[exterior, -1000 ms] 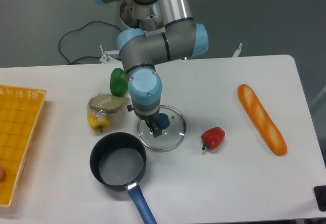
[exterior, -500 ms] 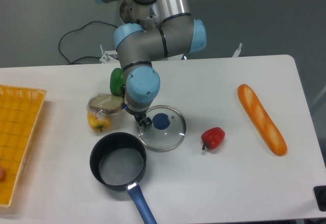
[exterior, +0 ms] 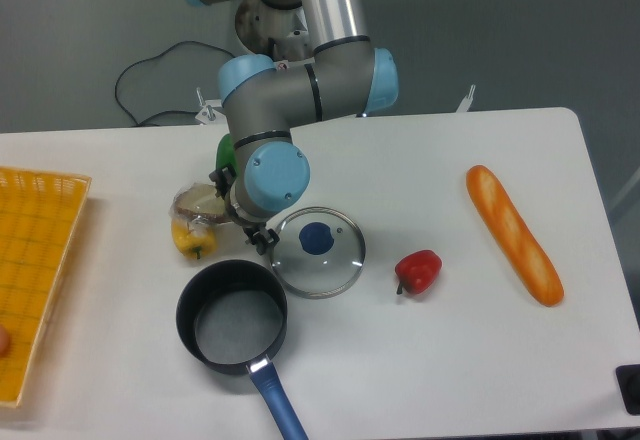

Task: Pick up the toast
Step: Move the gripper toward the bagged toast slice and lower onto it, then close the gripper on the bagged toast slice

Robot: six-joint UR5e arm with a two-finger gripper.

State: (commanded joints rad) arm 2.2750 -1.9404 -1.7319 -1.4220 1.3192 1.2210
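Gripper (exterior: 258,240): I had moved it left off the lid (exterior: 318,252), beside the toast (exterior: 203,200).
Grip: I couldn't tell.

No legible text or labels anywhere.

Place: I read this as a robotics lab bench, not a home kitchen.
Surface: a plain white surface (exterior: 450,360) against a bare grey floor.
Arm: my UR5e arm (exterior: 300,90) is mounted at the far edge, with a loose black cable (exterior: 150,70) trailing behind.
Props: toy food and cookware, a baguette (exterior: 513,233), red pepper (exterior: 418,271), black pot (exterior: 232,316), glass lid (exterior: 317,251), orange basket (exterior: 35,270).
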